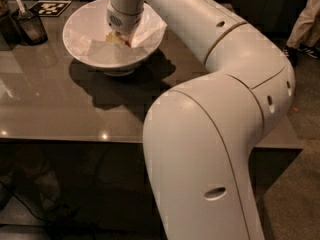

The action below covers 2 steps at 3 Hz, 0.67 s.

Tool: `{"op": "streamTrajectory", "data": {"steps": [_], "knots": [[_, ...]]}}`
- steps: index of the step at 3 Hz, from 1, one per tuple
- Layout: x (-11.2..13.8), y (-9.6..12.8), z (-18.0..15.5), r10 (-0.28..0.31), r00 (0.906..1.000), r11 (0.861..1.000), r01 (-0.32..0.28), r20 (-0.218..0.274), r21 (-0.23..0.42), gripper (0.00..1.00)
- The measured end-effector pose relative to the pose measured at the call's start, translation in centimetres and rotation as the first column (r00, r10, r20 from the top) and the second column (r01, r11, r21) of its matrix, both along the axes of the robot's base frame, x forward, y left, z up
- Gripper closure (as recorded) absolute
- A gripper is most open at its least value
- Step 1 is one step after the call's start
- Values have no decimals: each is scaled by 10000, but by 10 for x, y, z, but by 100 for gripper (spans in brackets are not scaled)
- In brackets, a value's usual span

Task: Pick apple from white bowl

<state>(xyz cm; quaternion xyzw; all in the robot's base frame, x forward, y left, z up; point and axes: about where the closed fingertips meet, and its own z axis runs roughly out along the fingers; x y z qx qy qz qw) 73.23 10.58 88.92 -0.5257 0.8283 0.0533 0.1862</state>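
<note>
The white bowl (85, 21) stands at the table's far left, lined with crumpled white paper (107, 51). My arm reaches over it from the right, and the gripper (121, 34) points down into the middle of the bowl, covered by the round white wrist (124, 14). The apple is hidden under the wrist. Only a pale yellowish block and a dark red bit show at the wrist's lower edge, and I cannot tell what they are.
A dark cup (31, 28) with utensils stands left of the bowl, with a black-and-white marker tag (50, 7) behind it. The glossy grey table (60, 114) ends in a front edge below. My arm's big elbow fills the right foreground. A person's leg (306, 19) is at far right.
</note>
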Motion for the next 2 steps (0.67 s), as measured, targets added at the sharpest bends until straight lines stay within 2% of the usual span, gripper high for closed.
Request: {"op": "streamTrajectory", "data": {"steps": [1, 2], "knots": [[1, 2, 7, 27, 10000, 10000, -27, 23, -32, 100], [0, 1, 29, 77, 9997, 10000, -76, 211, -10, 100]]}}
